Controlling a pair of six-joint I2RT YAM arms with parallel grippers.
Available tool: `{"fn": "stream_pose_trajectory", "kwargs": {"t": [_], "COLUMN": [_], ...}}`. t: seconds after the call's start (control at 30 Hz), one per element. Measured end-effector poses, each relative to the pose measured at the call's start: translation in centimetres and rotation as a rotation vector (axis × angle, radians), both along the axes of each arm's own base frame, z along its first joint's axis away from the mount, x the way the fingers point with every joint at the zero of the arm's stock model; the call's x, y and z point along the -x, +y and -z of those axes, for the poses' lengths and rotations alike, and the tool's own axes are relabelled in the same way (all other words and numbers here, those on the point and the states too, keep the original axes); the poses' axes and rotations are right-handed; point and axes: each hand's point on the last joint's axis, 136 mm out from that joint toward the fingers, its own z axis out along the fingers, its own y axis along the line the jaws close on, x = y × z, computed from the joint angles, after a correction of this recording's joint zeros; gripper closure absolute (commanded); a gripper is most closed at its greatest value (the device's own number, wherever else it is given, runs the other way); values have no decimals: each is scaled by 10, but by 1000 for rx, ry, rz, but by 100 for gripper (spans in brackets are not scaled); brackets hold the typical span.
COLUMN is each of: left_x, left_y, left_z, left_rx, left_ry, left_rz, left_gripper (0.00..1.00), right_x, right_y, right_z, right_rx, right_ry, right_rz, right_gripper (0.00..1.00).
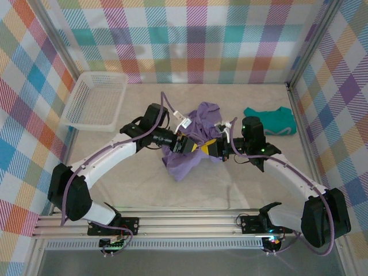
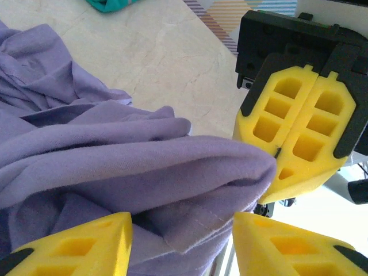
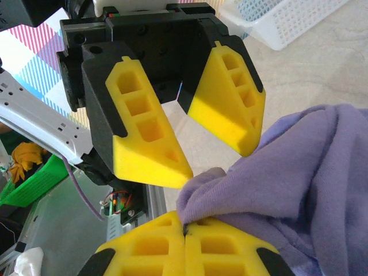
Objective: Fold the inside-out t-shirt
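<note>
Now | shirt (image 1: 181, 164) bunched mid-table: light, limp, non-slip | right gripper (image 3: 185, 230) clenched on fold at its 3 o'clock | left gripper (image 2: 183, 224) agape astride same fold | judged best hold: hem or shoulder seam, not bulk

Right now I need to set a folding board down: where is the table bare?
Bare: between basket and t-shirt, and the near strip by the rail. Crowded: centre, left gripper and right gripper at it; teal garment far right.
</note>
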Motion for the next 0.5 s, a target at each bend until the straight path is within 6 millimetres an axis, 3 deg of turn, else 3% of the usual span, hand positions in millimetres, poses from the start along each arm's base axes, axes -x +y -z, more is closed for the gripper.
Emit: {"fn": "stream_pose_trajectory", "kwargs": {"t": [0.23, 0.5], "left_x": [2, 3], "left_y": [-3, -5], "left_z": [2, 6], "left_rx": [8, 9], "left_ry": [7, 24], "left_rz": [32, 46], "left_gripper": [58, 72], "right_x": [0, 1], "right_y": [0, 0], "right_z": [0, 2], "right_rx": [0, 6], "right_ry": [0, 12], "right_rz": [0, 1], "right_gripper": [100, 100]}}
